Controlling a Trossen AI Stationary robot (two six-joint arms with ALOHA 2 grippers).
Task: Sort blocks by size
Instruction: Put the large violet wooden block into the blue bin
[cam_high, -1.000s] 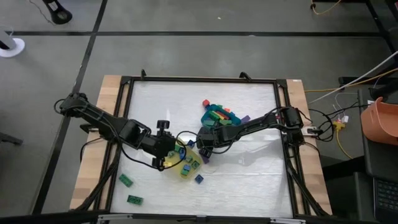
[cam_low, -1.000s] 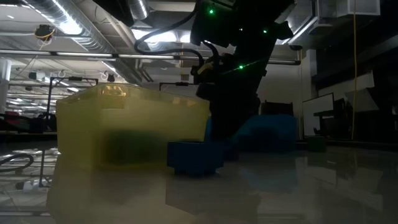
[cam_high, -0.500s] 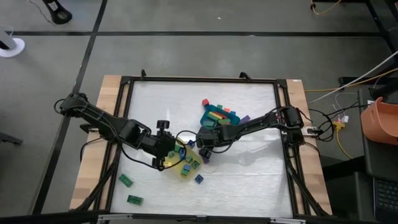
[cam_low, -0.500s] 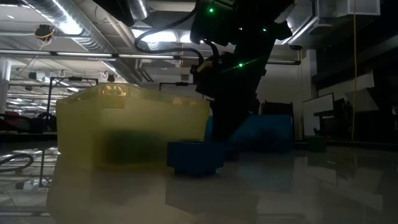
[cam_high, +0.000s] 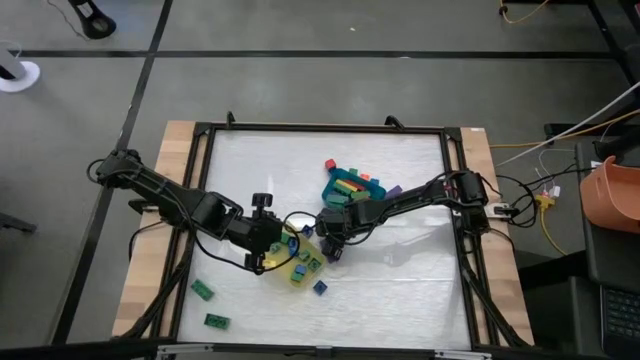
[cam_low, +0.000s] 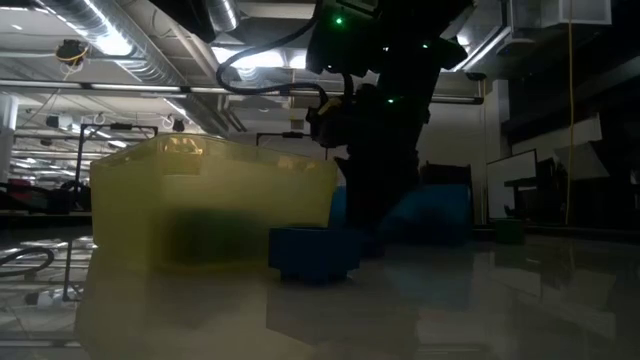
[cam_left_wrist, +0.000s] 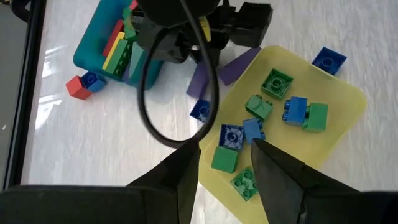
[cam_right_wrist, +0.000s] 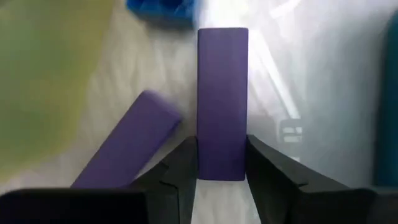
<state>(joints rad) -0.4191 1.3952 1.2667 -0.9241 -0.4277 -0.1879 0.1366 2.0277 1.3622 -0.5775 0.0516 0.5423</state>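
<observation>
Nearest the low camera, a blue block (cam_low: 313, 252) is sitting on the glossy table (cam_high: 400, 290) just in front of the yellow tray (cam_low: 215, 205). On the yellow tray, short green and blue blocks (cam_left_wrist: 273, 109) are lying loose; the left gripper (cam_left_wrist: 227, 163) is hovering over the tray's near edge with its fingers spread and nothing between them. Two more green blocks (cam_high: 209, 304) are lying well apart from the tray, toward the table's front left corner. Just beyond the yellow tray, between it and the teal tray (cam_high: 345, 188), the right gripper (cam_right_wrist: 221, 163) is pinching the end of a long purple bar (cam_right_wrist: 222, 99), both fingers pressing its sides. A second purple bar (cam_right_wrist: 127, 146) is lying slanted just beside the held one, its end near the yellow tray's edge. Farther off, the teal tray is holding longer bars (cam_left_wrist: 118, 46), yellow, green and red, packed side by side. A red and blue block (cam_left_wrist: 82, 84) is lying just outside the teal tray's far side.
</observation>
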